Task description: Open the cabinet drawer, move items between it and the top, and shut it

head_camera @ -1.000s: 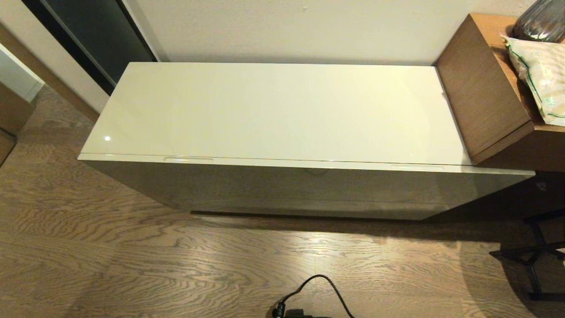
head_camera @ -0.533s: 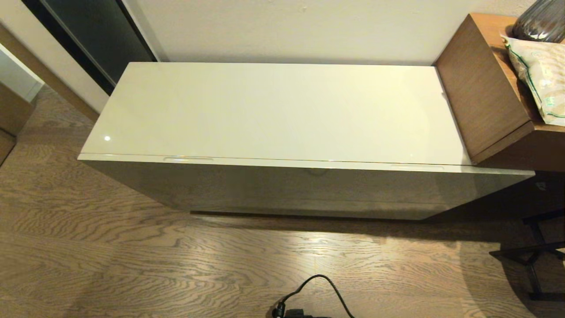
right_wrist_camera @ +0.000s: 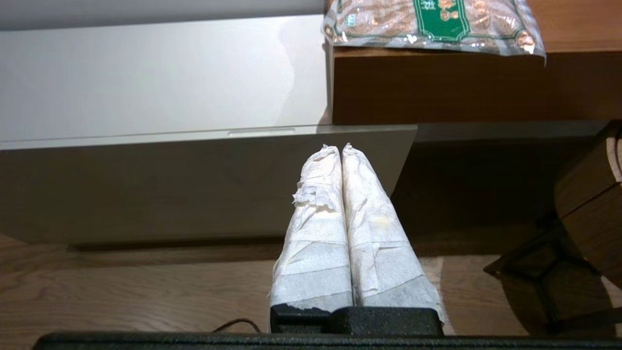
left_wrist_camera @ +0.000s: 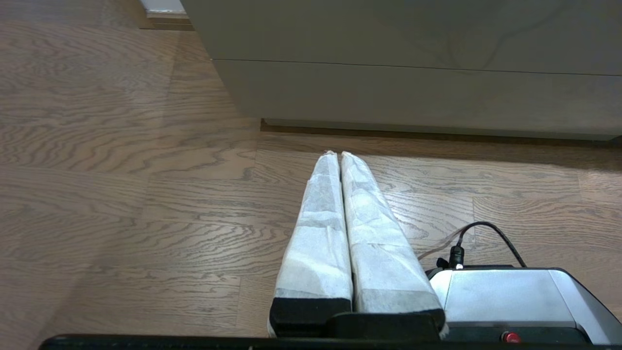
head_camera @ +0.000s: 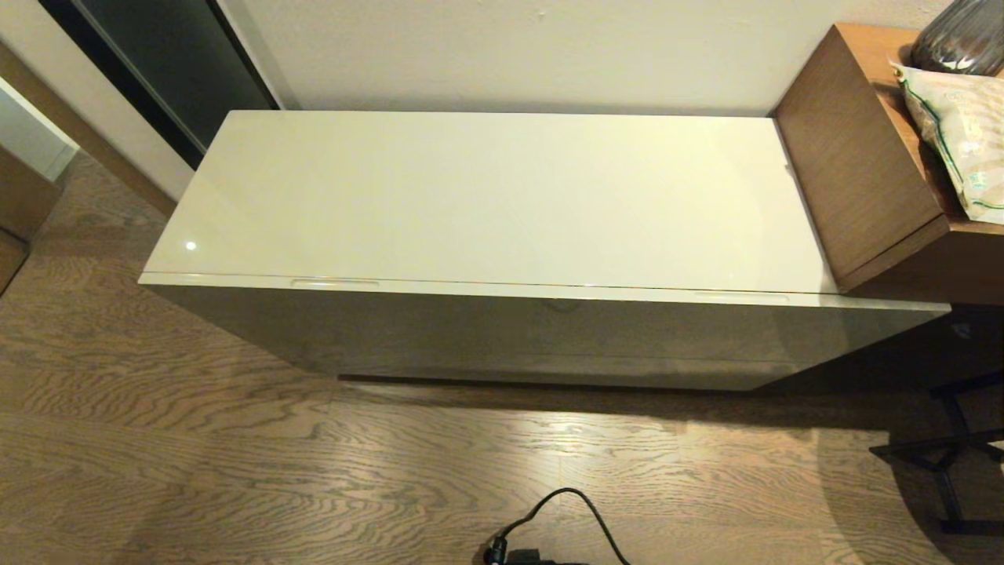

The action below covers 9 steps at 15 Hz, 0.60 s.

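Observation:
The cabinet drawer (head_camera: pixel 549 337) is shut, its glossy beige front flush under the top (head_camera: pixel 486 196), with two slim handle slots (head_camera: pixel 335 282) on its upper edge. The cream top lies bare. No slippers show in any view. Neither gripper appears in the head view. My left gripper (left_wrist_camera: pixel 338 154) hangs low over the wood floor, shut and holding nothing, short of the drawer front (left_wrist_camera: pixel 388 29). My right gripper (right_wrist_camera: pixel 340 147) is also shut and holds nothing. It points at the drawer front (right_wrist_camera: pixel 146 189) near its right end, below the right handle slot (right_wrist_camera: pixel 261 131).
A taller brown wooden desk (head_camera: pixel 855 157) butts against the cabinet's right end, carrying a printed packet (head_camera: pixel 961 133) and a dark vase (head_camera: pixel 965 35). A black cable (head_camera: pixel 565 510) lies on the floor in front. Black stand legs (head_camera: pixel 949 455) sit at the right.

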Tool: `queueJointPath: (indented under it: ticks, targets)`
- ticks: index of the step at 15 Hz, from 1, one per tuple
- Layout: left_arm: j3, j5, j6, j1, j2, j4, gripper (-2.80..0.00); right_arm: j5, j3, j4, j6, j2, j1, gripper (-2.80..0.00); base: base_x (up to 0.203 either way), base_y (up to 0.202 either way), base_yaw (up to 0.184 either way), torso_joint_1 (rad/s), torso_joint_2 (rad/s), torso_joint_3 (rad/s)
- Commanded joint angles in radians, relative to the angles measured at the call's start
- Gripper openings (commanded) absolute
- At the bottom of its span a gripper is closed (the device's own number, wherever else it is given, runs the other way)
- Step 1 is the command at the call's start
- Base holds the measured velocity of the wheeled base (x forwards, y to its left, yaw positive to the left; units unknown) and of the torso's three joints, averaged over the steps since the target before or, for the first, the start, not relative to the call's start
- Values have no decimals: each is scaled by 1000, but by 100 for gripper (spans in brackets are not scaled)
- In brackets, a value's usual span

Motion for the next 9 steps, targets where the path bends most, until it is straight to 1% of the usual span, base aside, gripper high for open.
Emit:
queueJointPath:
  ticks: [1,2,4,6,9]
  targets:
    - [0,0,0,0,0,0,-280,0,-6,0,-3,0,0,-280,0,0,0,0,0,0]
    - [0,0,0,0,0,0,-280,0,-10,-19,-4,-1,0,-280,0,0,0,0,0,0]
    - [0,0,0,0,0,0,-280,-2,29,-105,-3,0,0,-280,0,0,0,0,0,0]
    - [0,0,0,0,0,0,-280,-2,117,-252,-4,0,0,-280,0,0,0,0,0,0]
    - [0,0,0,0,0,0,-280,7,343,-563,-18,0,0,-280,0,0,0,0,0,0]
